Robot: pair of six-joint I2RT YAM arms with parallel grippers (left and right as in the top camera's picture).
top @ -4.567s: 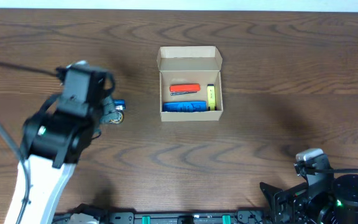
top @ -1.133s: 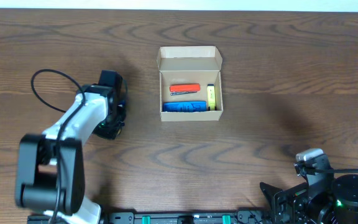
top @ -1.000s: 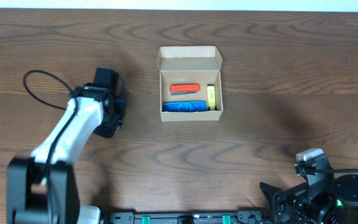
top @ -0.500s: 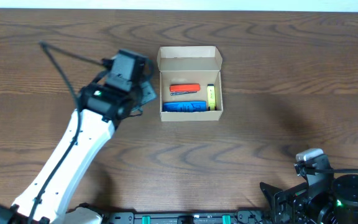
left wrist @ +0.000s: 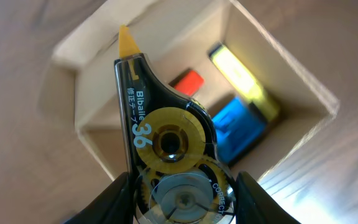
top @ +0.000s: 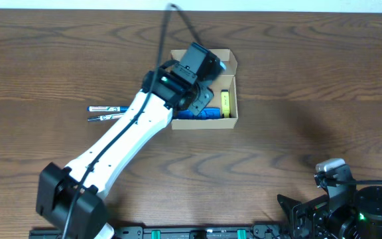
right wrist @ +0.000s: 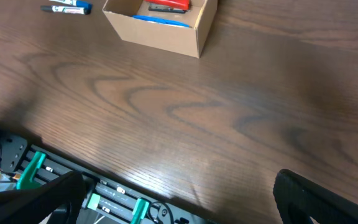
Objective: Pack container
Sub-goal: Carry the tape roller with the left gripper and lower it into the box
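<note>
Box (top: 204, 124) sits open near the middle of the table (top: 297, 79), lid flap folded back on the far side. The left gripper (top: 203, 98) hangs directly over its open top. In the left wrist view the jaws are partly closed and pinch the round end of a black-and-yellow correction tape (left wrist: 166, 137), whose pointed tip aims toward the flap. Below it the box (left wrist: 92, 99) shows three things on its floor: a red item (left wrist: 188, 81), a blue one (left wrist: 238, 124) and a yellow one (left wrist: 244, 81). I cannot tell whether the tape touches the box. Two pens (top: 108, 111) lie side by side on the table, well left of the box. The right gripper (right wrist: 179, 186) rests at the near right edge, fingers spread wide and holding nothing, well apart from the box (right wrist: 160, 37).
</note>
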